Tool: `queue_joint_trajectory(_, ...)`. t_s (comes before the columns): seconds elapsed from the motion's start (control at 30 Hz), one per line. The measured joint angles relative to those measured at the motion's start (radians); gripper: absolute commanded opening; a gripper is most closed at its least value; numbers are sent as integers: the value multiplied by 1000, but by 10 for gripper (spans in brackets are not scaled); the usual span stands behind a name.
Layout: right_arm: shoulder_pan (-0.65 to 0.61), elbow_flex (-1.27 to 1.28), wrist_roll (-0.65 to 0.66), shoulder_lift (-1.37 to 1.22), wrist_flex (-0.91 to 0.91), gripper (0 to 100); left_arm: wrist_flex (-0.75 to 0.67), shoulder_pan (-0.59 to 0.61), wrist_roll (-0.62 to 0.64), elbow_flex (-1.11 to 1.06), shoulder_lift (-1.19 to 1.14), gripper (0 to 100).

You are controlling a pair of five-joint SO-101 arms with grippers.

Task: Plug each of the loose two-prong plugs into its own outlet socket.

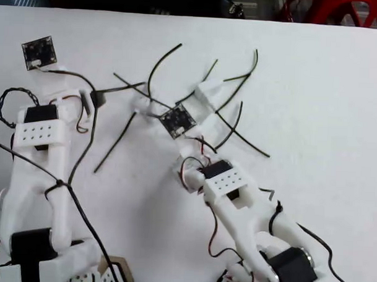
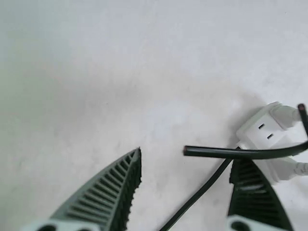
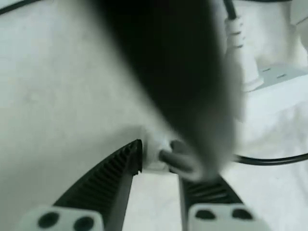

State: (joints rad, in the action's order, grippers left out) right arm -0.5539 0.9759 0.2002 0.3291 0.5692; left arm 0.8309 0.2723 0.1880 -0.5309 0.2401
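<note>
Right tool [image 3: 159, 162] pinches a small white plug [image 3: 151, 153] by its hard body. It looks light, its cord [image 3: 173, 86] bendy. Left tool [image 2: 186, 159] is spread wide.

1. High cam: fixed overhead, well back, looks down on the table [image 1: 314, 90] from the arms' base side.
2. Left wrist cam: low, close, faces out between the spread fingers of the left gripper [image 2: 187, 161] at a white socket [image 2: 262, 132].
3. Right wrist cam: closer still, faces past the right gripper [image 3: 160, 158], clamped on a plug [image 3: 150, 155].
4. Overlap: black cords [image 1: 232, 127] mid-table.
</note>
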Motion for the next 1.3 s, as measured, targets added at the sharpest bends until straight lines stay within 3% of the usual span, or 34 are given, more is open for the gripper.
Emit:
queue_joint_trajectory(0.27, 2, 3, 0, 446, 262, 125, 135, -15, -64, 35, 284, 297)
queue_joint_trajectory(0.5, 44, 9, 0, 908, 496, 18, 123, -15, -149, -121, 657, 294)
queue_joint_trajectory(0.93, 315, 299, 0, 1436, 519, 27, 71, -15, -333, -621, 1201, 293)
queue_joint_trajectory(1.17, 324, 445, 0, 1452, 517, 28, 71, -15, -393, -884, 1527, 297)
queue_joint_trajectory(1.3, 334, 548, 2, 1448, 493, 29, 77, -15, -393, -1000, 1568, 298)
